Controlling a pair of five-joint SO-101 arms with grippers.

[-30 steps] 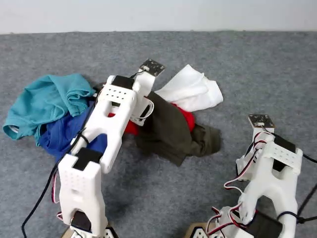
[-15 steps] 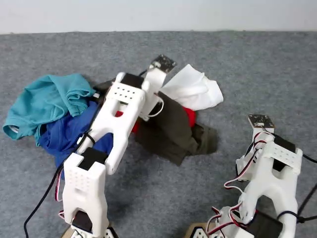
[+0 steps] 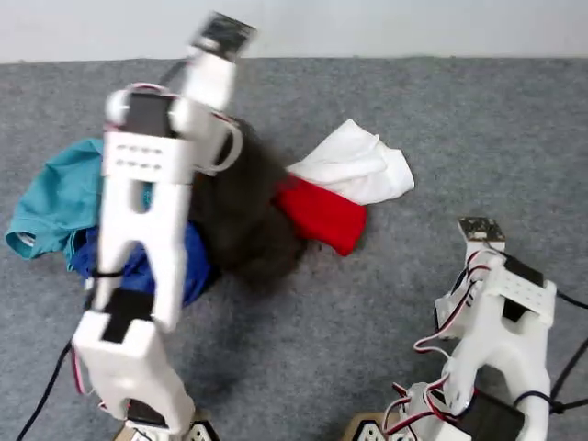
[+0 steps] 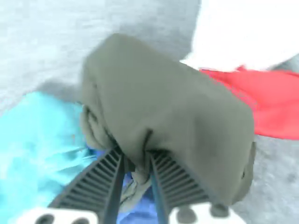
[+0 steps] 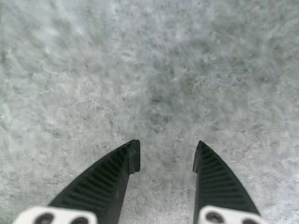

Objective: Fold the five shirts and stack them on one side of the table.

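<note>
My left gripper (image 4: pixel 135 161) is shut on a fold of the dark olive shirt (image 4: pixel 173 107) and holds it up off the table. From above, the left arm (image 3: pixel 152 175) stands raised over the pile with the olive shirt (image 3: pixel 239 220) hanging below it. The red shirt (image 3: pixel 322 213) lies flat beside it, partly over the white shirt (image 3: pixel 358 165). The teal shirt (image 3: pixel 55 197) and the blue shirt (image 3: pixel 138 266) lie bunched on the left. My right gripper (image 5: pixel 164 156) is open over bare carpet, near the front right (image 3: pixel 482 230).
Grey carpet (image 3: pixel 478 119) covers the whole table, with open room at the right and back right. A pale wall (image 3: pixel 367 28) runs along the far edge. The right arm's base and wires (image 3: pixel 441 386) sit at the front right.
The left arm has swung up and to the back left, lifting the olive shirt off the pile and uncovering the red shirt. The right arm has stayed put.
</note>
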